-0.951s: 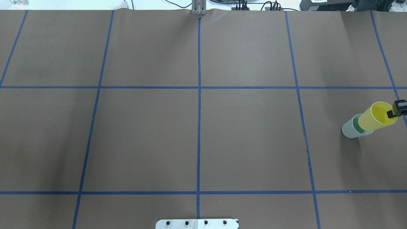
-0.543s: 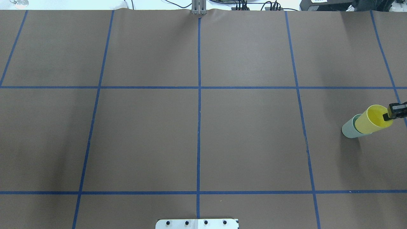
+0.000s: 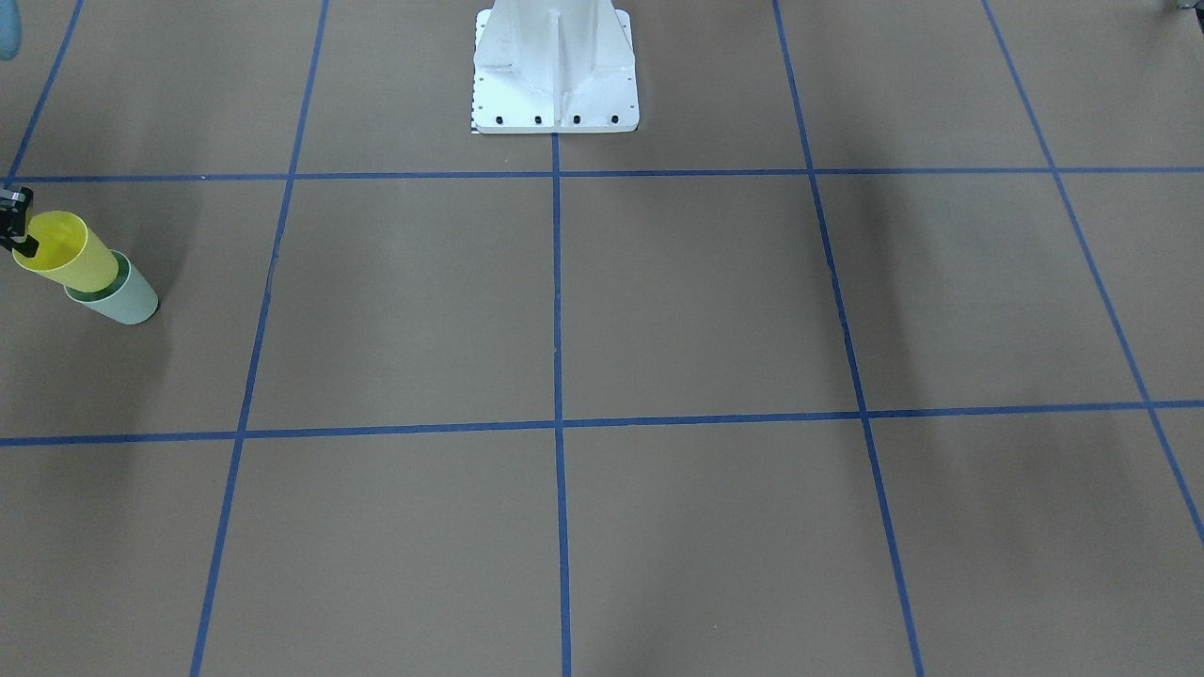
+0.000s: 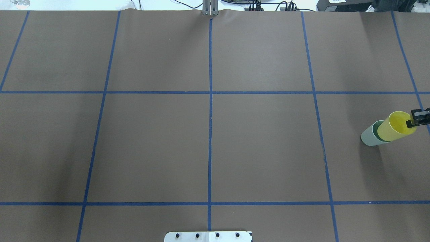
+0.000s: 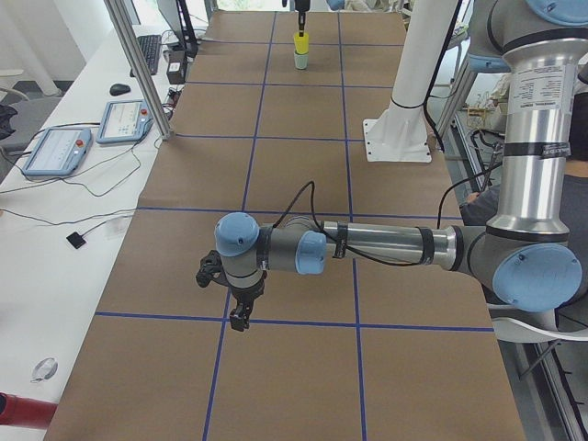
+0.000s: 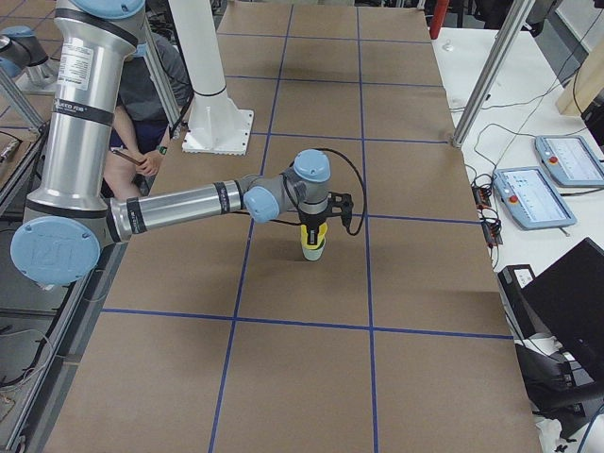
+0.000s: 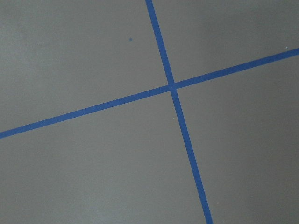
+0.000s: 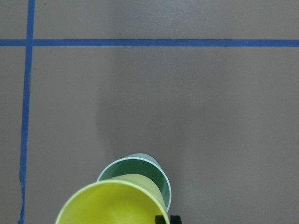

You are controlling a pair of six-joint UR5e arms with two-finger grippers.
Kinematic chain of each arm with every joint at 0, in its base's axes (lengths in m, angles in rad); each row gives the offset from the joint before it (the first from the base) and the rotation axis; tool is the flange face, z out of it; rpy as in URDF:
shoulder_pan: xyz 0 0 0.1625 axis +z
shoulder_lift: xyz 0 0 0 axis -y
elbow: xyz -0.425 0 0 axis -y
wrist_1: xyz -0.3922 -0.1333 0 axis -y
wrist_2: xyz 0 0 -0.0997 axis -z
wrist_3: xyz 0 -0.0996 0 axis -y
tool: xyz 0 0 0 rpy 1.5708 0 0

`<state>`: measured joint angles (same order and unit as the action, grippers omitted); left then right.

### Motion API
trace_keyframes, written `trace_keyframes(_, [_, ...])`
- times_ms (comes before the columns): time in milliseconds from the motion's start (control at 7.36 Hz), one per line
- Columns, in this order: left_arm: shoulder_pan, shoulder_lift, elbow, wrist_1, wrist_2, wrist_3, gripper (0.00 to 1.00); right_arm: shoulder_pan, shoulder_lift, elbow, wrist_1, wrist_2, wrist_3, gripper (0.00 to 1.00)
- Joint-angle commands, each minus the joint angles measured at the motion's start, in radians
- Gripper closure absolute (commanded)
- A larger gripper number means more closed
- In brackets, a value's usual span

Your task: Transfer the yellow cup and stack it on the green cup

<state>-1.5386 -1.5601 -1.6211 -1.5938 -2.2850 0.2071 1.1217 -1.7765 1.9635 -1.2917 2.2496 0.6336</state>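
Observation:
The yellow cup (image 4: 393,127) sits partly inside the green cup (image 4: 369,137), which stands on the table at the far right of the overhead view. My right gripper (image 4: 416,119) is shut on the yellow cup's rim, one finger inside and one outside. The front-facing view shows the yellow cup (image 3: 66,249), the green cup (image 3: 127,299) and that gripper (image 3: 14,233) at its left edge. The right wrist view shows the yellow rim (image 8: 112,203) over the green rim (image 8: 140,164). My left gripper (image 5: 237,310) hangs low over bare table, far from the cups; I cannot tell if it is open.
The white robot base (image 3: 555,85) stands at the table's near middle edge. Blue tape lines (image 4: 210,101) divide the brown table cover. Tablets (image 6: 530,196) and cables lie on a side table beyond the table's far edge. An aluminium post (image 6: 486,75) stands there.
The yellow cup has gone down into the green cup, with less of its side showing now. My right gripper came down with it, still on the rim.

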Motion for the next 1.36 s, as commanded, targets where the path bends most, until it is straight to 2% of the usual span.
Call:
trace_keyframes(0, [0.0,0.0,0.0,0.0,0.001,0.0,0.0,-0.003,0.005,-0.003,0.0,0.001,0.0,0.99])
trace_keyframes(136, [0.0,0.0,0.0,0.0,0.001,0.0,0.0,-0.005,0.008,-0.002,0.003,0.001,-0.003,0.28])
trace_keyframes(272, [0.0,0.0,0.0,0.0,0.001,0.0,0.0,-0.008,0.008,-0.008,0.046,-0.004,-0.002,0.0])
trace_keyframes(679, [0.0,0.012,-0.008,-0.002,-0.001,0.002,0.0,-0.005,0.055,-0.014,0.04,0.005,-0.014,0.0])
trace_keyframes(815, [-0.002,0.012,-0.008,0.0,-0.001,0.0,0.0,0.047,0.075,-0.044,0.032,0.008,-0.034,0.0])
trace_keyframes(951, [-0.002,0.014,-0.006,0.0,-0.001,0.002,0.0,0.112,0.086,-0.07,-0.019,0.01,-0.16,0.0])
trace_keyframes(1223, [0.0,0.031,-0.008,-0.002,-0.002,0.002,0.0,0.258,0.091,-0.077,-0.203,0.007,-0.466,0.0])
